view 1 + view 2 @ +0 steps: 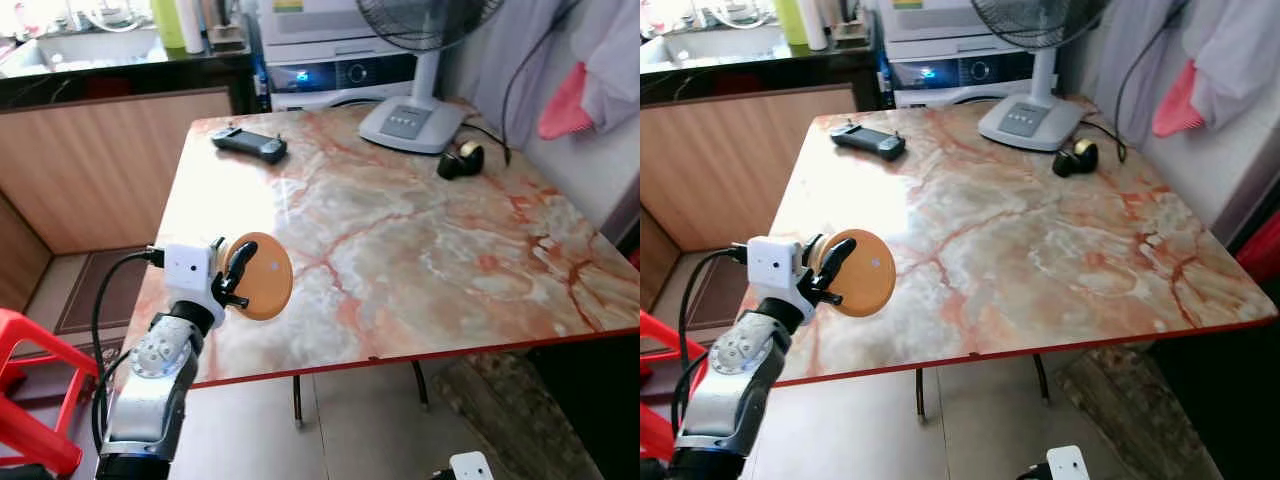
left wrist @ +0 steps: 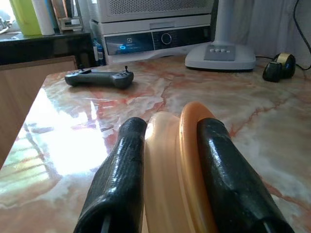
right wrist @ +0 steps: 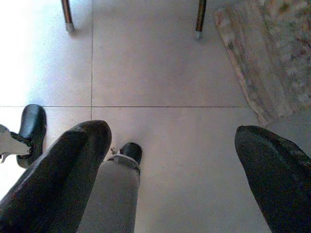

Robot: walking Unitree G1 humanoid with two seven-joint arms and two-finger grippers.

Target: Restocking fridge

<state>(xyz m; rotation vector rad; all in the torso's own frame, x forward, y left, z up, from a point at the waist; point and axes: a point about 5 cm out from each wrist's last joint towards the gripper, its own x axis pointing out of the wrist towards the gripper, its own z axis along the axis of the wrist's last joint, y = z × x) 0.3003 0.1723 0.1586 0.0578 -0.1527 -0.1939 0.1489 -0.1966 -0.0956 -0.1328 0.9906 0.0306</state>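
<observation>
My left gripper is shut on a flat round orange disc with a cream underside, held on edge over the near left corner of the marble table. In the left wrist view the two black fingers press on either face of the disc. The right arm hangs low beside the table; its gripper is open above the tiled floor with nothing between its fingers.
A black controller lies at the table's far left. At the back stand a white fan base and a black tape roll. A red stool stands at my left. A rug lies under the table, with a white appliance behind it.
</observation>
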